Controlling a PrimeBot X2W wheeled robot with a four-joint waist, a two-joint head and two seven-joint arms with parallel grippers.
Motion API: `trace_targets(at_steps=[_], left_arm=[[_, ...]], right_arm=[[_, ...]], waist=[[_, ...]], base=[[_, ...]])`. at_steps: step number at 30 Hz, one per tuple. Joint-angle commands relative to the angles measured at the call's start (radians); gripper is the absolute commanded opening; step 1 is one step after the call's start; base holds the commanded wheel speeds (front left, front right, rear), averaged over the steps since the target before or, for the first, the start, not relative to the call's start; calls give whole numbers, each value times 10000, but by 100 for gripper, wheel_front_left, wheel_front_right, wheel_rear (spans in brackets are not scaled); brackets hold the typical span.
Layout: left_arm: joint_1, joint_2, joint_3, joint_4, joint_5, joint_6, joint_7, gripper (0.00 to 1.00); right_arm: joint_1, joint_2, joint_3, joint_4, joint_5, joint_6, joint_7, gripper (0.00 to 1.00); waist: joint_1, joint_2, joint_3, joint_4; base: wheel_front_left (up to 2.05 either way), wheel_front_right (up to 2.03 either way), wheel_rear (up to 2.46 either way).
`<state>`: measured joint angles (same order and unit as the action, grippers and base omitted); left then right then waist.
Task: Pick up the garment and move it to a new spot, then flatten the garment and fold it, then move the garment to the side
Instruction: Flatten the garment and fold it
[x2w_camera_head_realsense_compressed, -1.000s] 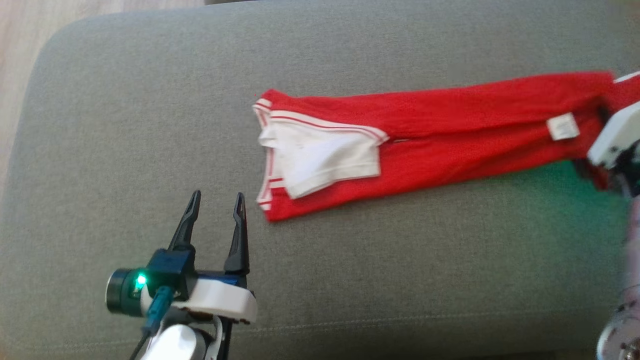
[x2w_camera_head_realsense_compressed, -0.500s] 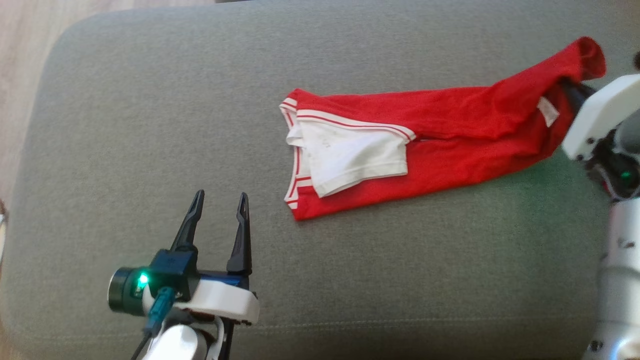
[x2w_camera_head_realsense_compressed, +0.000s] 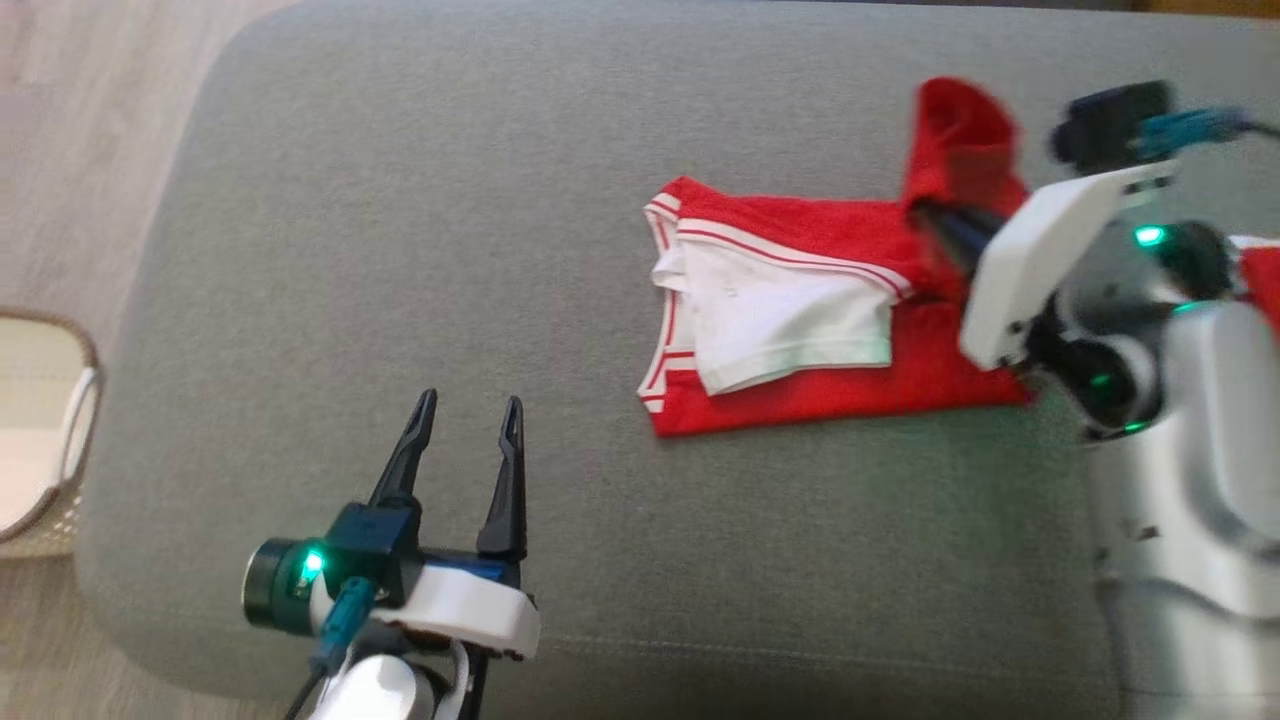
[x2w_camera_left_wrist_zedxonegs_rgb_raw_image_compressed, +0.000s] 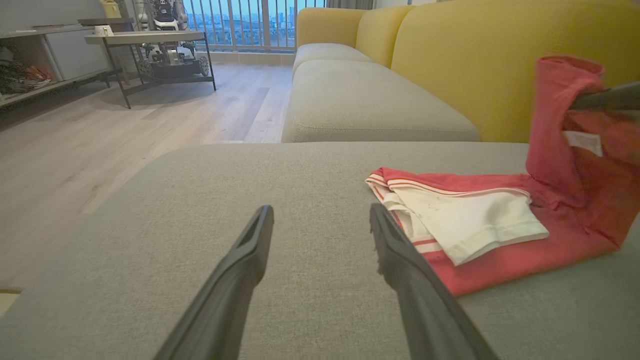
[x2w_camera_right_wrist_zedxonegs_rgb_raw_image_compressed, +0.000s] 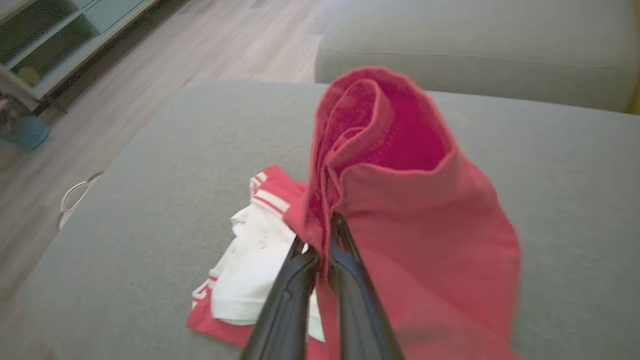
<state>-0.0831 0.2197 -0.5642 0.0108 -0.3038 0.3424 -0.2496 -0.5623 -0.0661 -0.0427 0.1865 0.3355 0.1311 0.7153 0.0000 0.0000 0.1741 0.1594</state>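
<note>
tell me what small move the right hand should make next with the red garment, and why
Probably carry the right hand across over the white part and lower it. It is shut on one end of the garment, held up off the cushion, while the other end lies flat, so laying it down would finish a fold.
</note>
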Motion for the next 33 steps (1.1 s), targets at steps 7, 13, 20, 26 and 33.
trace_targets(at_steps=[7, 13, 20, 26, 33], left_arm=[[-385, -142, 257, -98, -158, -96, -119, 100], [-452, -334, 155, 48, -160, -206, -120, 100], [-499, -448, 121, 161, -95, -319, -121, 100], [-461, -465, 165, 173, -54, -297, -121, 100], [-344, -302, 254, 14, 76, -172, -121, 100]], right_arm=[[-637, 156, 1425, 829, 886, -4, -515, 0], [-1146, 157, 2031, 2296, 1402, -4, -1142, 0], [-1777, 157, 2825, 4176, 2022, -4, -1867, 0], [-2030, 158, 3240, 4925, 2617, -4, -2761, 100], [-2488, 158, 3003, 4704, 2807, -4, -4283, 100]], waist=[[0, 0, 13, 691], [0, 0, 51, 1123], [0, 0, 96, 1463], [0, 0, 112, 1423], [0, 0, -35, 845]], base=[[0, 0, 0], [0, 0, 0], [0, 0, 0], [0, 0, 0], [0, 0, 0]])
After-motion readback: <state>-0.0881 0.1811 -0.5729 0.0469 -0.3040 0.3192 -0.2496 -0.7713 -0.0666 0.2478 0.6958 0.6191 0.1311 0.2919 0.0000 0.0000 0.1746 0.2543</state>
